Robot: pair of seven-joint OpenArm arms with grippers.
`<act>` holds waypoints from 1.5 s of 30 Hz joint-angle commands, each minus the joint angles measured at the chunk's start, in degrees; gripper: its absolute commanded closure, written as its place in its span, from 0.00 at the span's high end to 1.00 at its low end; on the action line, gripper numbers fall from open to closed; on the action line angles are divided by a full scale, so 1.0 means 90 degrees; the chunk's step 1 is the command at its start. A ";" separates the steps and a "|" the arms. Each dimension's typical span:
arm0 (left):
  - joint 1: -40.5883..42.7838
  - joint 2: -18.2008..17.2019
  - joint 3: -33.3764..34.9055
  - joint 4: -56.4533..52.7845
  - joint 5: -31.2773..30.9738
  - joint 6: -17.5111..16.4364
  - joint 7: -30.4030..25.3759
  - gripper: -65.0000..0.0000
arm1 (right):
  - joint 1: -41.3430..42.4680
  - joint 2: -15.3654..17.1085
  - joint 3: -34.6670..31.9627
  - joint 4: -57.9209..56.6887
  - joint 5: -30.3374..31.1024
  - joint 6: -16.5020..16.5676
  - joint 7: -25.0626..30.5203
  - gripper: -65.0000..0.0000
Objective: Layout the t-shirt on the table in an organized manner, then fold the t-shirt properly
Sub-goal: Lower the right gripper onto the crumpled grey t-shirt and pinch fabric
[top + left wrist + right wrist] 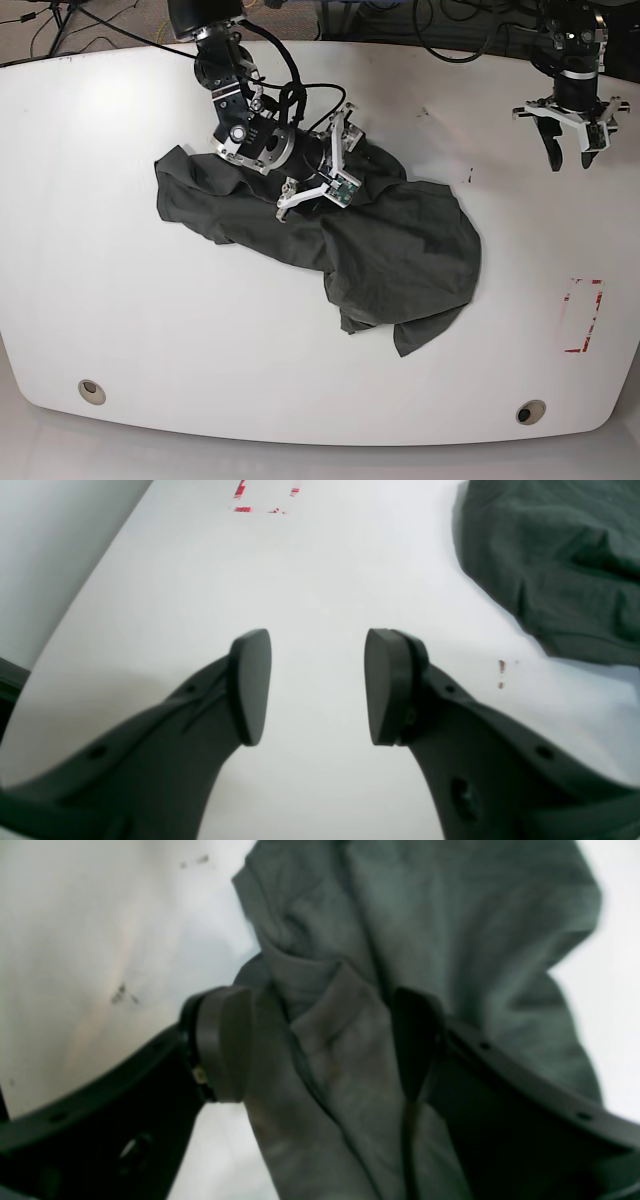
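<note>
The dark grey t-shirt (330, 235) lies crumpled in a heap in the middle of the white table (100, 300). My right gripper (335, 165) is above the heap's upper edge. In the right wrist view its fingers (225, 1040) stand apart on either side of a raised fold of the t-shirt (425, 915), so the right gripper (320, 1040) is open. My left gripper (570, 158) hangs over bare table at the far right, away from the cloth. The left gripper (317, 655) is open and empty, with the t-shirt (560, 565) at the upper right of its view.
A red-and-white sticker (583, 315) marks the table's right side and also shows as the sticker (260, 497) ahead of the left gripper. Two grommet holes (91, 390) (530, 411) sit near the front edge. Cables run along the back edge.
</note>
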 commanded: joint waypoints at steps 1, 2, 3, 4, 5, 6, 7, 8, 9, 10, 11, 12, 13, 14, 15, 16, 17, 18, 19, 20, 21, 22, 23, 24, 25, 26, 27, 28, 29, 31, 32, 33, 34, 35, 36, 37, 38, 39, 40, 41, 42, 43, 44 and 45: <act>0.0040 -0.0055 -0.0040 0.0140 -0.0005 0.0035 -0.0173 0.44 | 0.0236 -0.0014 -0.0105 -0.0133 0.0081 -0.0011 0.0143 0.63; 0.0040 -0.0055 -0.0040 0.0130 -0.0005 0.0035 -0.0173 0.44 | 0.0294 -0.0004 -0.0144 -0.0221 0.0081 -0.0011 0.0143 0.63; 0.0040 -0.0055 -0.0040 0.0130 -0.0005 0.0035 -0.0173 0.44 | 0.0363 -0.0004 -0.0173 -0.0308 0.0081 -0.0011 0.0143 0.63; 0.0040 -0.0055 -0.0040 0.0130 -0.0005 0.0035 -0.0173 0.44 | 0.0441 -0.0004 -0.0222 -0.0387 0.0081 -0.0011 0.0143 0.63; 0.0040 -0.0055 -0.0040 0.0130 -0.0005 0.0035 -0.0173 0.44 | 0.0509 -0.0014 -0.0251 -0.0475 0.0081 -0.0011 0.0143 0.63; 0.0040 -0.0055 -0.0040 0.0130 -0.0005 0.0035 -0.0173 0.44 | 0.0558 -0.0014 -0.0281 -0.0533 0.0081 -0.0011 0.0143 0.63; 0.0040 -0.0055 -0.0040 0.0130 -0.0005 0.0035 -0.0173 0.44 | 0.0626 -0.0014 -0.0310 -0.0631 0.0081 -0.0011 0.0143 0.63; 0.0040 -0.0055 -0.0040 0.0130 -0.0005 0.0035 -0.0173 0.44 | 0.0685 -0.0014 -0.0349 -0.0709 0.0081 -0.0011 0.0153 0.63; 0.0040 -0.0055 -0.0040 0.0130 -0.0005 0.0035 -0.0173 0.44 | 0.0734 -0.0024 -0.0378 -0.0777 0.0091 -0.0011 0.0153 0.63; 0.0040 -0.0055 -0.0040 0.0120 -0.0005 0.0035 -0.0173 0.44 | 0.0812 -0.0024 -0.0388 -0.0865 0.0100 -0.0011 0.0153 0.63; 0.0040 -0.0055 -0.0040 0.0120 -0.0005 0.0035 -0.0173 0.44 | 0.0861 -0.0024 -0.0408 -0.0914 0.0110 -0.0011 0.0163 0.63; 0.0040 -0.0055 -0.0040 0.0120 -0.0005 0.0035 -0.0173 0.44 | 0.0919 -0.0024 -0.0408 -0.0992 0.0110 -0.0011 0.0163 0.63; 0.0040 -0.0055 -0.0040 0.0120 -0.0005 0.0035 -0.0173 0.44 | 0.0998 -0.0034 -0.0408 -0.1090 0.0110 -0.0011 0.0163 0.63; 0.0040 -0.0055 -0.0040 0.0120 -0.0005 0.0035 -0.0163 0.44 | 0.1046 -0.0034 -0.0408 -0.1149 0.0110 -0.0011 0.0163 0.63; 0.0040 -0.0055 -0.0040 0.0120 -0.0005 0.0035 -0.0163 0.44 | 0.1115 -0.0034 -0.0408 -0.1207 0.0110 -0.0011 0.0172 0.63; 0.0040 -0.0055 -0.0040 0.0120 -0.0005 0.0035 -0.0163 0.44 | 0.1154 -0.0034 -0.0408 -0.1236 0.0110 -0.0011 0.0172 0.63; 0.0040 -0.0055 -0.0040 0.0120 -0.0005 0.0035 -0.0163 0.44 | 0.1183 -0.0034 -0.0408 -0.1256 0.0110 -0.0011 0.0172 0.63; 0.0040 -0.0055 -0.0040 0.0120 -0.0005 0.0035 -0.0163 0.44 | 0.1222 -0.0034 -0.0398 -0.1266 0.0110 -0.0011 0.0172 0.63; 0.0040 -0.0055 -0.0040 0.0120 -0.0005 0.0035 -0.0163 0.44 | 0.1242 -0.0034 -0.0398 -0.1266 0.0110 -0.0011 0.0172 0.63; 0.0040 -0.0055 -0.0040 0.0120 -0.0005 0.0035 -0.0163 0.44 | 0.1261 -0.0034 -0.0398 -0.1276 0.0110 -0.0011 0.0172 0.63; 0.0040 -0.0055 -0.0040 0.0120 -0.0005 0.0035 -0.0163 0.44 | 0.1261 -0.0034 -0.0398 -0.1276 0.0110 -0.0011 0.0172 0.63; 0.0040 -0.0055 -0.0040 0.0120 -0.0005 0.0035 -0.0163 0.44 | 0.1261 -0.0034 -0.0398 -0.1266 0.0110 -0.0011 0.0172 0.63; 0.0030 -0.0055 -0.0040 0.0120 -0.0005 0.0035 -0.0163 0.44 | 0.1261 -0.0034 -0.0388 -0.1266 0.0110 -0.0011 0.0163 0.63; 0.0030 -0.0055 -0.0040 0.0120 0.0005 0.0035 -0.0163 0.44 | 0.1251 -0.0014 -0.0398 -0.1266 0.0110 -0.0011 0.0163 0.63; 0.0021 -0.0055 -0.0040 0.0120 0.0005 0.0035 -0.0163 0.44 | 0.1242 -0.0014 -0.0408 -0.1266 0.0110 -0.0011 0.0163 0.63; 0.0011 -0.0065 -0.0040 0.0120 0.0005 0.0035 -0.0163 0.44 | 0.1222 -0.0004 -0.0408 -0.1266 0.0110 -0.0011 0.0163 0.63; 0.0011 -0.0065 -0.0040 0.0111 0.0005 0.0035 -0.0163 0.44 | 0.1212 -0.0004 -0.0408 -0.1256 0.0110 -0.0011 0.0163 0.63; 0.0011 -0.0065 -0.0040 0.0111 0.0005 0.0035 -0.0163 0.44 | 0.1183 -0.0004 -0.0408 -0.1256 0.0110 -0.0011 0.0163 0.63; 0.0011 -0.0065 -0.0031 0.0111 0.0005 0.0035 -0.0163 0.44 | 0.1105 0.0005 -0.0408 -0.1256 0.0110 -0.0011 0.0163 0.63; 0.0001 -0.0065 -0.0031 0.0111 0.0005 0.0035 -0.0163 0.44 | 0.0988 0.0005 -0.0388 -0.1197 0.0081 -0.0011 0.0163 0.63; 0.0001 -0.0065 -0.0031 0.0111 0.0005 0.0035 -0.0163 0.44 | 0.0949 0.0005 -0.0388 -0.1149 0.0081 -0.0011 0.0163 0.63; 0.0001 -0.0065 -0.0031 0.0111 0.0005 0.0035 -0.0163 0.44 | 0.0910 0.0005 -0.0388 -0.1090 0.0081 -0.0011 0.0163 0.63; 0.0001 -0.0065 -0.0031 0.0111 0.0005 0.0035 -0.0163 0.44 | 0.0861 0.0005 -0.0388 -0.1022 0.0081 -0.0011 0.0163 0.63; 0.0001 -0.0065 -0.0031 0.0111 0.0005 0.0035 -0.0163 0.44 | 0.0822 0.0005 -0.0388 -0.0963 0.0081 -0.0011 0.0163 0.63; 0.0001 -0.0065 -0.0031 0.0111 0.0005 0.0035 -0.0163 0.44 | 0.0763 0.0005 -0.0388 -0.0875 0.0081 -0.0011 0.0163 0.63; 0.0001 -0.0065 -0.0021 0.0111 0.0005 0.0035 -0.0163 0.44 | 0.0724 0.0015 -0.0388 -0.0816 0.0081 -0.0011 0.0163 0.63; 0.0001 -0.0065 -0.0021 0.0111 0.0005 0.0035 -0.0163 0.44 | 0.0675 0.0015 -0.0378 -0.0768 0.0081 -0.0011 0.0163 0.63; 0.0001 -0.0065 -0.0021 0.0111 0.0005 0.0035 -0.0163 0.44 | 0.0636 0.0015 -0.0378 -0.0689 0.0081 -0.0011 0.0163 0.62; 0.0001 -0.0065 -0.0021 0.0111 0.0005 0.0035 -0.0163 0.44 | 0.0607 0.0015 -0.0378 -0.0641 0.0081 -0.0011 0.0153 0.61; 0.0001 -0.0065 -0.0021 0.0111 0.0005 0.0035 -0.0163 0.44 | 0.0578 0.0015 -0.0378 -0.0602 0.0071 -0.0011 0.0153 0.59; 0.0001 -0.0065 -0.0021 0.0111 0.0005 0.0035 -0.0163 0.44 | 0.0558 0.0015 -0.0378 -0.0572 0.0071 -0.0011 0.0153 0.55; 0.0001 -0.0055 -0.0021 0.0111 0.0005 0.0035 -0.0163 0.44 | 0.0548 0.0015 -0.0378 -0.0562 0.0071 -0.0011 0.0153 0.52; 0.0001 -0.0055 -0.0011 0.0111 0.0005 0.0035 -0.0163 0.44 | 0.0548 0.0015 -0.0378 -0.0562 0.0071 -0.0011 0.0153 0.47; 0.0001 -0.0055 -0.0011 0.0111 0.0005 0.0035 -0.0163 0.44 | 0.0548 0.0015 -0.0378 -0.0562 0.0071 -0.0011 0.0153 0.43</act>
